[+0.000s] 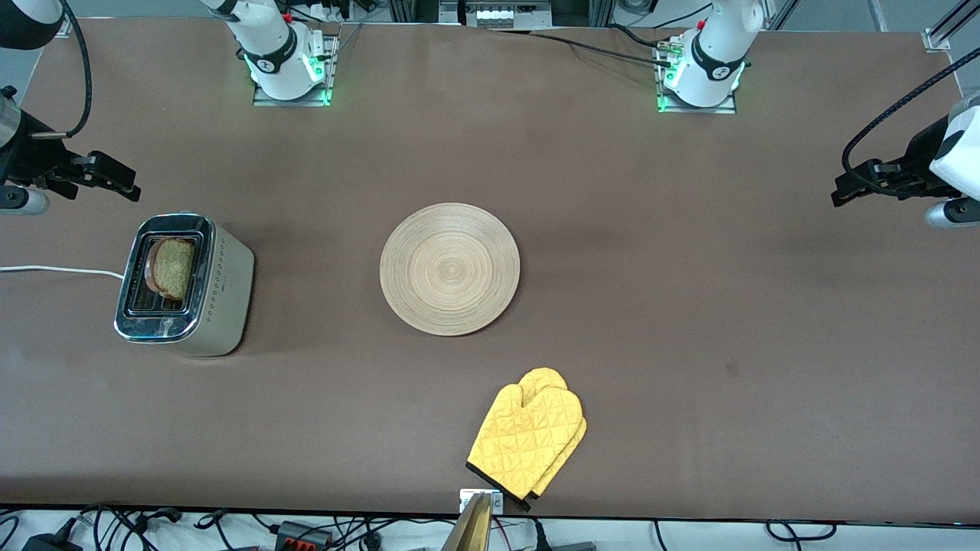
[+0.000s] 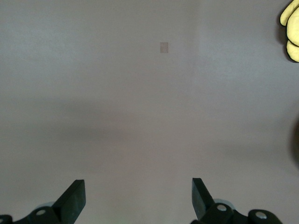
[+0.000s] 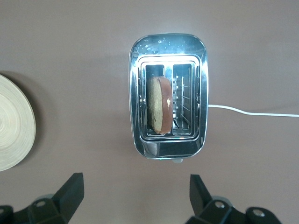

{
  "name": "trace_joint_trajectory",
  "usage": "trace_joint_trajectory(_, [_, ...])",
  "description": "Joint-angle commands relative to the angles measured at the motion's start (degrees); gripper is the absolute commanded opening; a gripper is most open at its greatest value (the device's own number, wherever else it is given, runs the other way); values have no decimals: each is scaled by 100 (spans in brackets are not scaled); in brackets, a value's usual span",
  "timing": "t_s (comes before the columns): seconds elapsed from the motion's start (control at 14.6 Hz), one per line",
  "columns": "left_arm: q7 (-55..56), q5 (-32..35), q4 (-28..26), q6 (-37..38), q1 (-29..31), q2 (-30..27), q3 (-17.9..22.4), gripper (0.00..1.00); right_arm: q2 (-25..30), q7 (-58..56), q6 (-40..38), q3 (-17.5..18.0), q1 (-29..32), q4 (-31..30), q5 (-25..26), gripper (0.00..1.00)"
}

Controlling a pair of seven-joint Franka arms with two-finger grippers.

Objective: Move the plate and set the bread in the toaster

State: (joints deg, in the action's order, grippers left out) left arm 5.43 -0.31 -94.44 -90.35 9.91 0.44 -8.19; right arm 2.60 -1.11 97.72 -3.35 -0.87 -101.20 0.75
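The toaster [image 1: 223,291] stands toward the right arm's end of the table. The bread [image 1: 173,268] stands upright in one of its two slots, and the slot beside it is empty. The wooden plate [image 1: 450,268] lies bare at the table's middle. My right gripper [image 1: 122,185] is open and empty, up over the table beside the toaster. Its wrist view shows the toaster [image 3: 168,44], the bread [image 3: 160,105] and the plate's edge [image 3: 14,123] past the gripper [image 3: 135,196]. My left gripper [image 1: 841,196] is open and empty over bare table at the left arm's end, and also shows in its wrist view [image 2: 138,198].
A yellow oven mitt [image 1: 528,440] lies near the table's front edge, nearer to the front camera than the plate; its tip shows in the left wrist view [image 2: 290,30]. The toaster's white cord [image 1: 53,269] runs off the right arm's end of the table.
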Motion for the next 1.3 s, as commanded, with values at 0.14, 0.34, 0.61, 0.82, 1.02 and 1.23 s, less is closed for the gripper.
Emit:
trace_joint_trajectory(0.14, [-33,-40,110,97,11,9,10,100,118,-118,177,63,43,-145,66,100])
trace_joint_trajectory(0.34, [-33,-48,110,88,2,9,10,100,118,-92,160,71,26,-128,101,100])
trace_joint_trajectory(0.61, [-33,-48,110,88,11,0,10,100,144,-83,37,62,35,-101,92,100])
trace_joint_trajectory(0.82, [-33,-48,110,88,2,9,10,100,153,-74,-33,63,35,-92,66,100])
trace_joint_trajectory(1.02, [-33,-40,110,88,2,9,10,100,144,-83,-68,63,35,-92,74,100])
trace_joint_trajectory(1.23, [-33,-40,110,88,11,9,10,100,144,-65,-77,63,35,-92,48,100])
